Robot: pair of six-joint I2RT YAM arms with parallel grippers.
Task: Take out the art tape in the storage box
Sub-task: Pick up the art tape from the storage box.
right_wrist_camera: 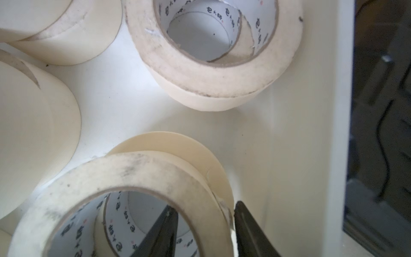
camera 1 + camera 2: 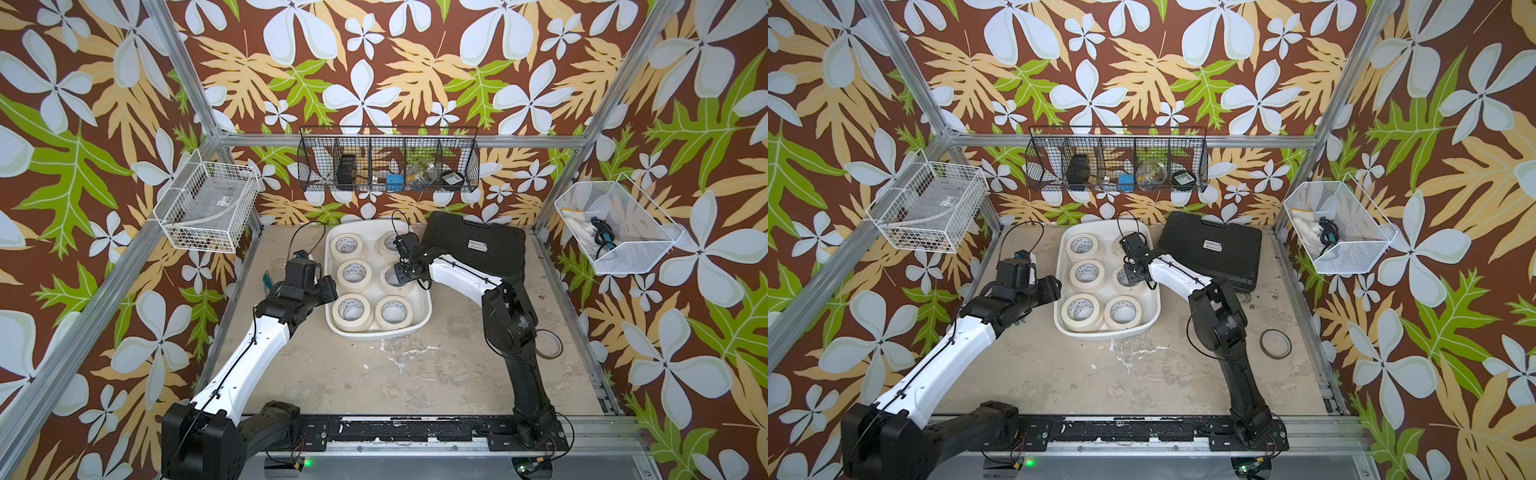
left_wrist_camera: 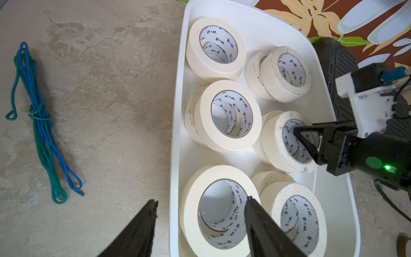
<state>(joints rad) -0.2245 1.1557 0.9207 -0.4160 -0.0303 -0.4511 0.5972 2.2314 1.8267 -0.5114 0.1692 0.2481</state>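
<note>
The white storage box stands mid-table and holds several cream art tape rolls in two-high stacks. My right gripper reaches down into the middle stack on the box's right side. It is shut on the wall of the top roll, one finger inside the core and one outside. That roll sits shifted off the one beneath it. My left gripper hangs open across the box's left wall. One finger is over the near-left roll, the other outside the box.
A black hard case lies right behind the box's right side. A blue-green cord lies on the table left of the box. A dark ring sits near the right arm's base. Wire baskets hang on the walls.
</note>
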